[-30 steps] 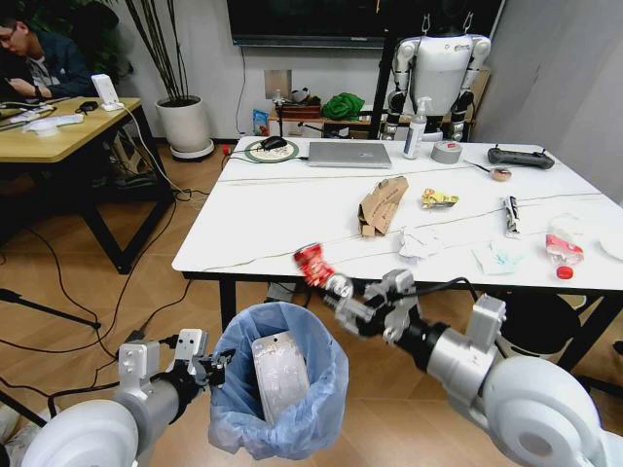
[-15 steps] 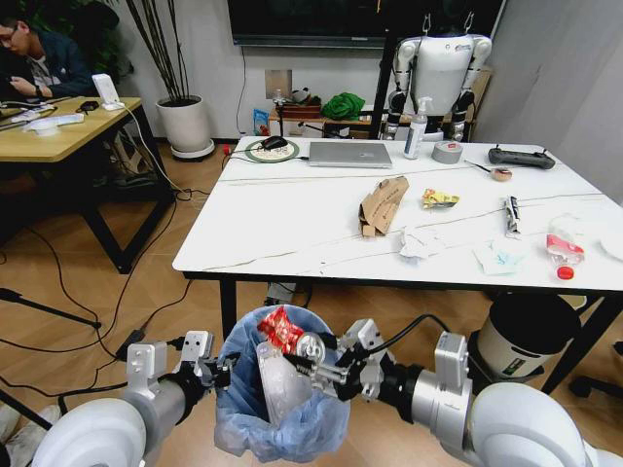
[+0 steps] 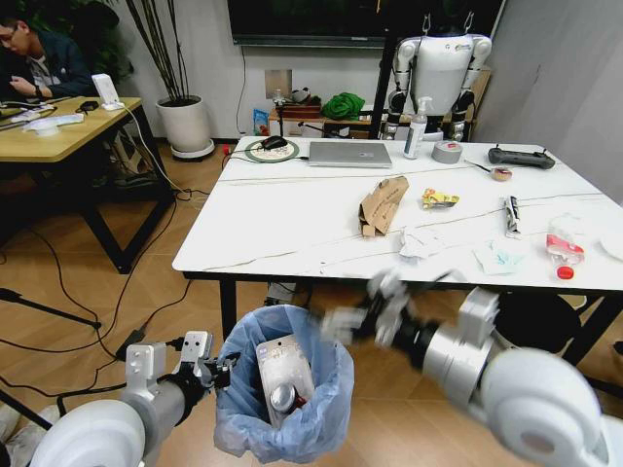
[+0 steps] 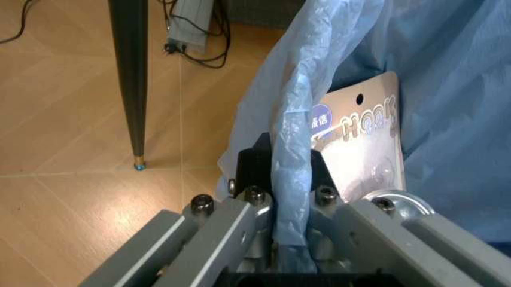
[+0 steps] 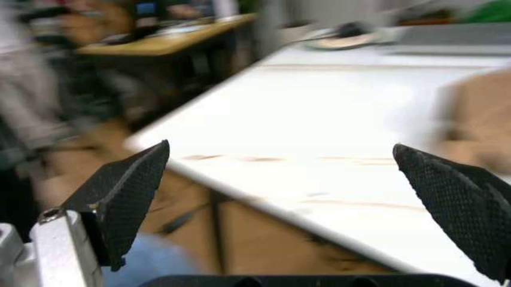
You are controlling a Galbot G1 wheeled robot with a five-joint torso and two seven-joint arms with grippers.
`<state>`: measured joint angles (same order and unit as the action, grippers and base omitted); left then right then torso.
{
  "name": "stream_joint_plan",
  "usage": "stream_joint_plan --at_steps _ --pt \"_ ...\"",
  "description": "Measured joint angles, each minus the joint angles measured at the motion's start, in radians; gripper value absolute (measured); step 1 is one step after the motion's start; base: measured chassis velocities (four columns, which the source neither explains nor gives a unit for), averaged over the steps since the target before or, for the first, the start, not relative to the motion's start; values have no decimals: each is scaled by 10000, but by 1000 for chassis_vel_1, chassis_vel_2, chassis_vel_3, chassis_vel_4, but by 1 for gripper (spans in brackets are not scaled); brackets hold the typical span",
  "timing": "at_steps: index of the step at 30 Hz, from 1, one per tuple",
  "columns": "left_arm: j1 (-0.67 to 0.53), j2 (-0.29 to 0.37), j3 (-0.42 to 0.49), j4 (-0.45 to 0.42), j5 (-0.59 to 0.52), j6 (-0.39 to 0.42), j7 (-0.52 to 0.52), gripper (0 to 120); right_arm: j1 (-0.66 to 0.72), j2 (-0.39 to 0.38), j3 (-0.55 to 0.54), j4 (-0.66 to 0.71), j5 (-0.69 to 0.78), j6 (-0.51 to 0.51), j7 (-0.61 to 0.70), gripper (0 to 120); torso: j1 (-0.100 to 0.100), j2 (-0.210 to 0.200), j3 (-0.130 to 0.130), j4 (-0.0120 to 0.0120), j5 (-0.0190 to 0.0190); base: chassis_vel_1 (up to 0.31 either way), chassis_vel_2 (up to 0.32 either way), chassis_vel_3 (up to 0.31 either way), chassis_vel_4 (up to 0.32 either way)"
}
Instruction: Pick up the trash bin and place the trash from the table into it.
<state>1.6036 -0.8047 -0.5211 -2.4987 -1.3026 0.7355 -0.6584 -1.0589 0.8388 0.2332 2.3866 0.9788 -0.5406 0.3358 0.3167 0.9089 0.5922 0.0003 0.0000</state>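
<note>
Can dropped; right gripper withdrawn.
Right gripper (image 3: 343, 321), fingers now spread empty, has lifted from bin (image 3: 282, 428); left gripper (image 3: 216, 368) stays clamped on bin rim.

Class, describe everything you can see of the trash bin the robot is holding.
The trash bin is small and round, lined with a crinkly, translucent light-blue plastic bag that spills over its rim. It sits upright, low in front of the table. The left claw is clamped on the bag-covered rim at its side. Inside stand a clear plastic package on printed backing card and a crushed can.
</note>
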Motion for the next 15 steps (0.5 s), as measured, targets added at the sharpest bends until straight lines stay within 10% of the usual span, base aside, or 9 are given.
stream_joint_plan --at_steps 15 --pt "5 74 -109 -11 31 0 195 0 930 1244 -445 -3300 -895 291 3250 100 0 0 -1 -2 1 0 0 0 0"
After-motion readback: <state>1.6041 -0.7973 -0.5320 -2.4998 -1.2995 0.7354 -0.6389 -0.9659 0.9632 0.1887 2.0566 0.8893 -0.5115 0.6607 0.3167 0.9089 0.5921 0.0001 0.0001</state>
